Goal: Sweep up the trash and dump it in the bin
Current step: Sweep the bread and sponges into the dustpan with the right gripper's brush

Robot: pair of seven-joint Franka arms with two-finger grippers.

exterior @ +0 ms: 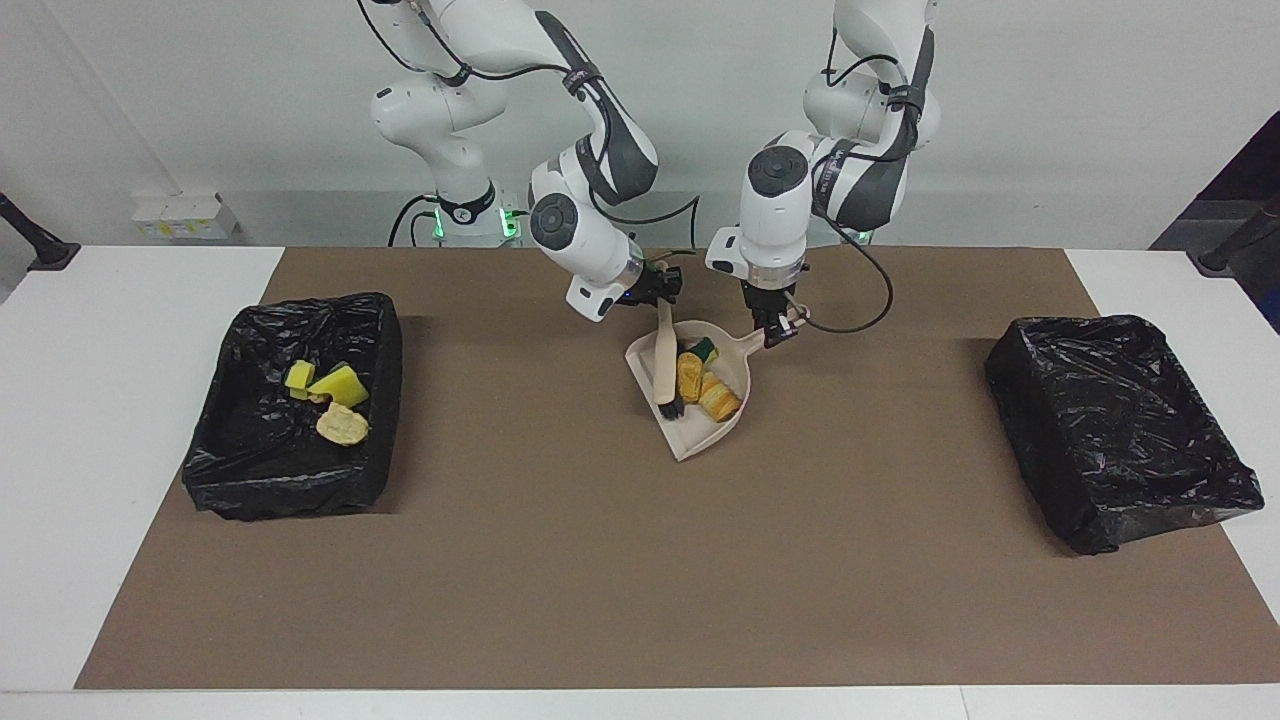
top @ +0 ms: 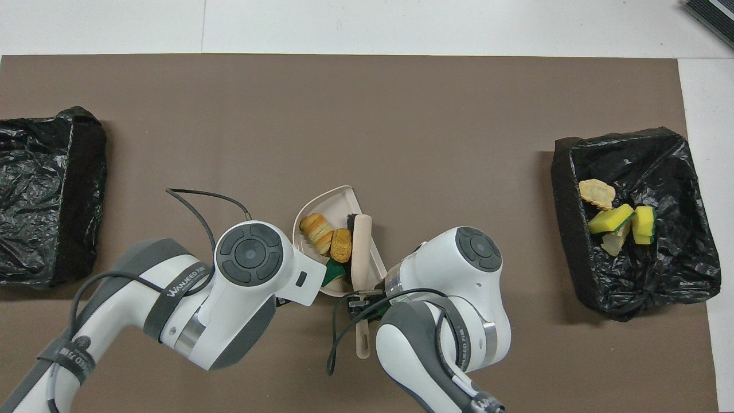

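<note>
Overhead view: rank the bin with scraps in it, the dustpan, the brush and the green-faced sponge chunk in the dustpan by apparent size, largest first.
1. Bin with scraps
2. Dustpan
3. Brush, narrower than the dustpan though about as long
4. Green-faced sponge chunk, partly hidden by the left arm, so it may look smaller than it is

Premises: a robotics laboratory or test cell, not a domestic or commercial setting. Evidence: two white industrial-type robot arms (exterior: 600, 150) are mounted at one edge of a plain white table (exterior: 120, 400), with exposed cabling along their links. A brown mat (exterior: 620, 560) covers the working area as a staged surface. Two trays lined with black plastic bags (exterior: 1120, 420) sit at either end of the mat in a symmetrical arrangement. The wall (exterior: 1050, 120) is bare and pale, with a socket fitting (exterior: 185, 216) at table level. Dark stand bases (exterior: 40, 245) sit at the table corners.
</note>
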